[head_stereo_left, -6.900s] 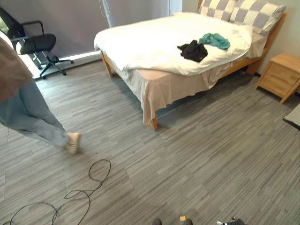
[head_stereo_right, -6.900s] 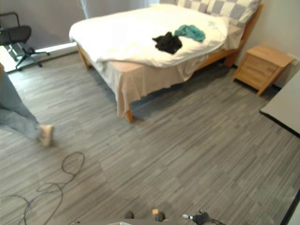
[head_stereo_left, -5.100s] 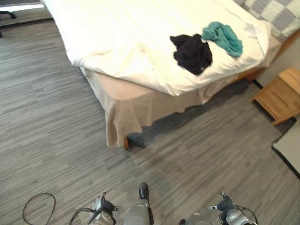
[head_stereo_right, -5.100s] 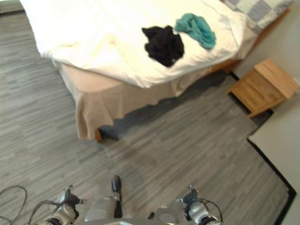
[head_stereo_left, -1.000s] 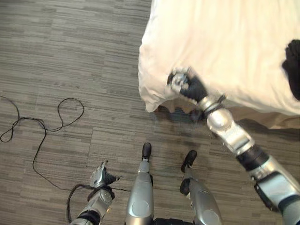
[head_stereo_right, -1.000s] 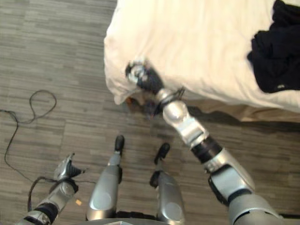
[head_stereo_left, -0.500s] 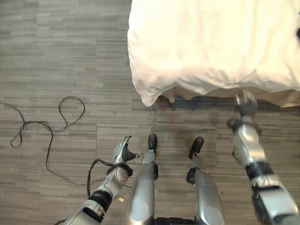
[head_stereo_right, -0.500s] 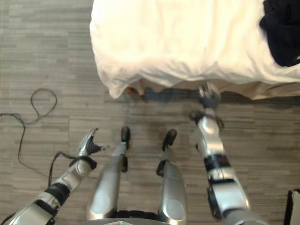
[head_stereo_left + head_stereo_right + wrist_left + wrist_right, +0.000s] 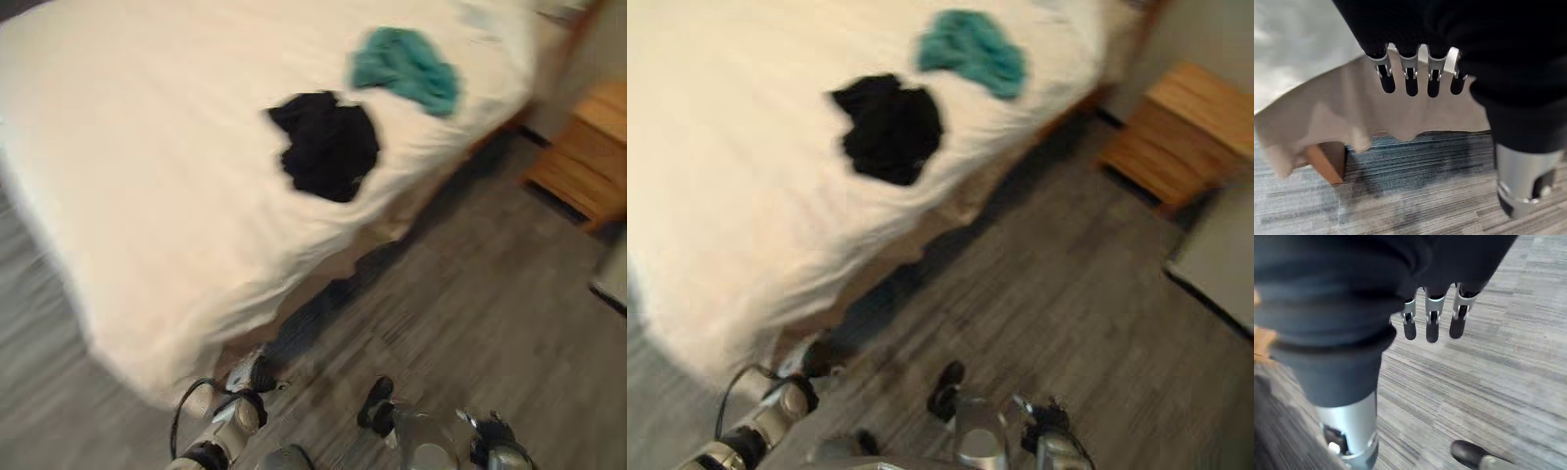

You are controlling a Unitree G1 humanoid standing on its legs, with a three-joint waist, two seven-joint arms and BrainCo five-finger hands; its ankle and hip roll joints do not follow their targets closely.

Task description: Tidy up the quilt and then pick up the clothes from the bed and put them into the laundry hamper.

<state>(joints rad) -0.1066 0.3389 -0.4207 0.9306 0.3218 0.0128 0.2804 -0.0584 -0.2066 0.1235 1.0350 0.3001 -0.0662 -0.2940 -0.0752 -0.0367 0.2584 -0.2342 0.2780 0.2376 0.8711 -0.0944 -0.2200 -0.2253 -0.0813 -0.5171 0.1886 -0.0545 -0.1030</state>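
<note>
Lying on the white quilt (image 9: 147,186) in the upper middle of the frame are a black garment (image 9: 328,147) and, just beyond it, a teal garment (image 9: 407,69). Low at the bed's edge, the left hand (image 9: 1415,73) hangs empty with straight fingers; the right hand (image 9: 1432,318), likewise relaxed and empty, hangs over the grey floor (image 9: 490,323).

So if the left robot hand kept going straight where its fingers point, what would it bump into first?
Probably the beige bed skirt hanging under the white quilt: the left robot hand has straight fingers aimed at it. How far off it hangs is unclear.
</note>
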